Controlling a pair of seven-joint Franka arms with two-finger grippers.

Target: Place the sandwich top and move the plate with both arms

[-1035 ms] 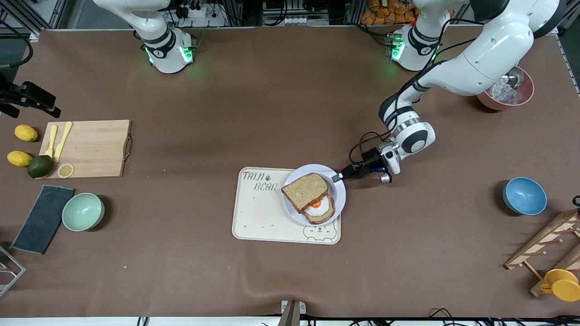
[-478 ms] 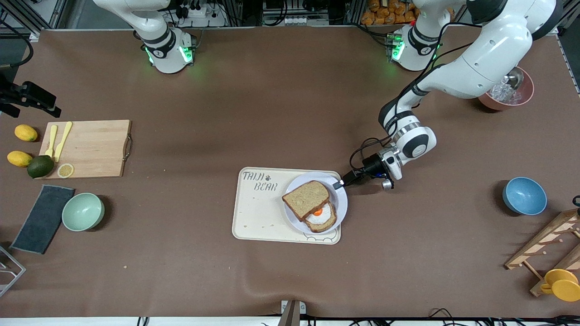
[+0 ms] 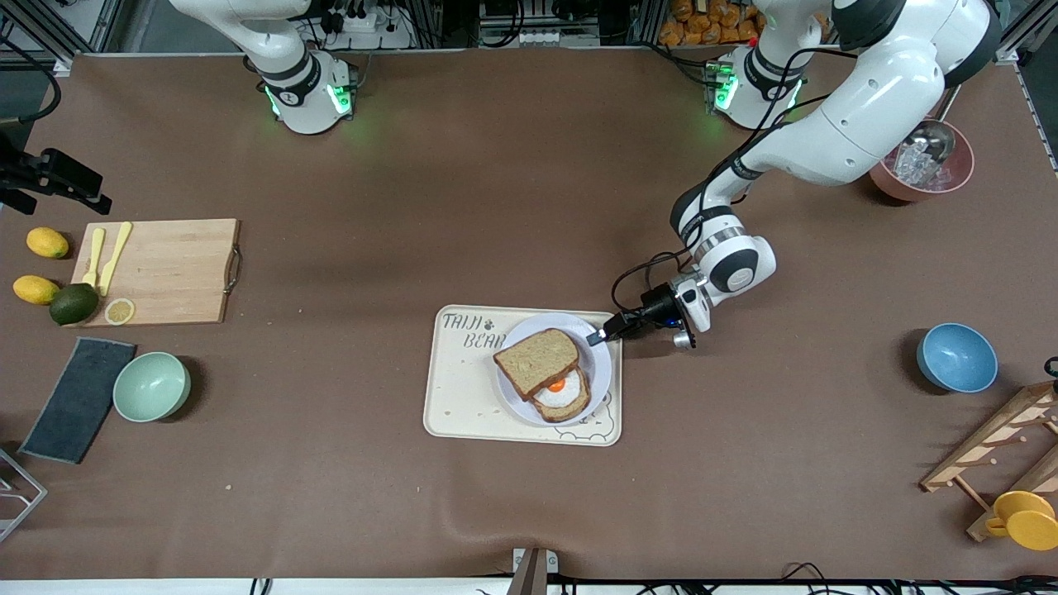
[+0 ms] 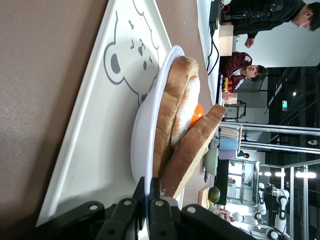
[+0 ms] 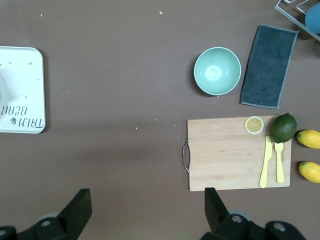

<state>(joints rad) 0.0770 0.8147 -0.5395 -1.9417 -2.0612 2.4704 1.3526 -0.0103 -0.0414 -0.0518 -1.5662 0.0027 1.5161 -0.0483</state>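
Observation:
The plate (image 3: 601, 376) rests on the cream bear-print tray (image 3: 463, 397). On it lies a bread slice with a fried egg (image 3: 566, 395), and the sandwich top (image 3: 536, 361) leans across that slice, leaving part of the egg uncovered. My left gripper (image 3: 597, 336) is shut on the plate's rim at the edge toward the left arm's end. In the left wrist view the fingers (image 4: 162, 200) pinch the plate's rim (image 4: 142, 150) just beside the sandwich top (image 4: 192, 150). My right gripper (image 5: 147, 220) is open and empty, high over bare table; it is at the left edge of the front view.
A wooden cutting board (image 3: 157, 271) with yellow cutlery, a lemon slice, an avocado and lemons sits toward the right arm's end, with a mint bowl (image 3: 151, 386) and dark cloth (image 3: 78, 399). A blue bowl (image 3: 956, 357), pink bowl (image 3: 959, 178) and wooden rack (image 3: 992, 454) sit toward the left arm's end.
My left gripper, shut on the rim, has moved the plate and sandwich across the tray, nearer the front camera and then toward the right arm's end.

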